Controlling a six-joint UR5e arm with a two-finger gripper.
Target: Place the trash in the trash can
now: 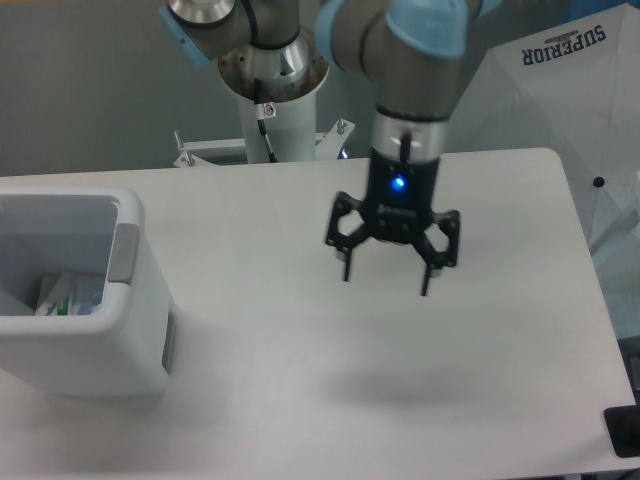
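Camera view: the trash (pixel 66 296) lies inside the trash can (pixel 128 330); the gripper (pixel 385 277) hangs empty, fingers spread, over the table (pixel 520 330) — job looks done.

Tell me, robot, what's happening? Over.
End effector open, empty, above white table. Crumpled wrapper with green bit inside large white boxy bin. Nothing in the way.
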